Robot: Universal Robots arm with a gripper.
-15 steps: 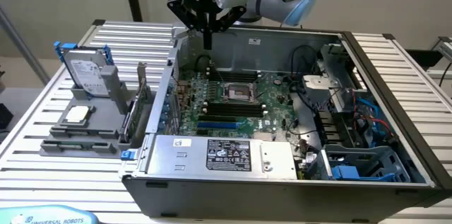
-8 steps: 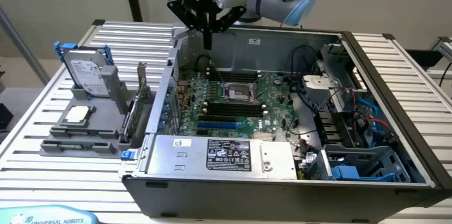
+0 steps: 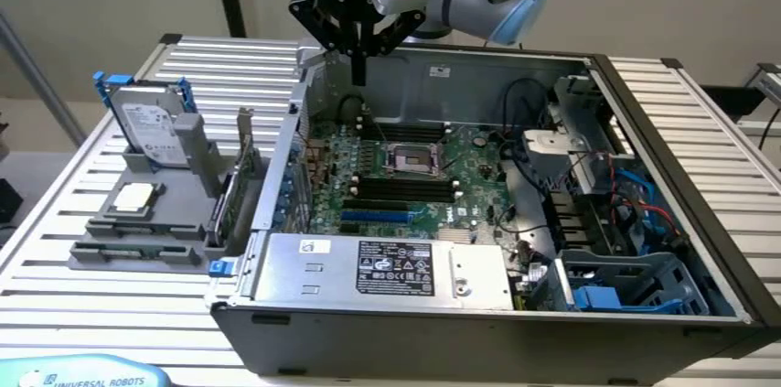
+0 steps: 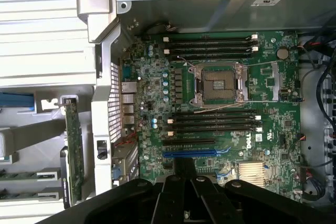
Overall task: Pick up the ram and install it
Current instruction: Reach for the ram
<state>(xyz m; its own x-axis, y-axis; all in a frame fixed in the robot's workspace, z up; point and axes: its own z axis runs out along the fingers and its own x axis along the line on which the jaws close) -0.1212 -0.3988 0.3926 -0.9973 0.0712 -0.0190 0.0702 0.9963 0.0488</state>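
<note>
1. Gripper (image 3: 360,74) hangs over the back edge of the open computer case (image 3: 683,131) in the exterior view, its fingers drawn together into one dark point with nothing seen between them. The ram (image 3: 137,248) appears to be the thin strip lying in the front groove of the grey holder (image 3: 86,259). It sits outside the case on the exterior view's left, well apart from the gripper, and is too faint to be sure of. By its kind, such a stick should be light, stiff and thin, with fragile chips and contacts. It is best pinched across its flat faces near the middle, clear of the contact edge.

2. Seen in the wrist view, the gripper (image 4: 185,167) is closed above the motherboard (image 4: 262,145). Banks of black slots (image 4: 215,121) flank the processor socket (image 4: 219,85); whether any slot is filled is hard to make out. An expansion card (image 4: 73,150) stands upright just outside the case wall, and the holder around it is cut off at the frame's edge.
</note>
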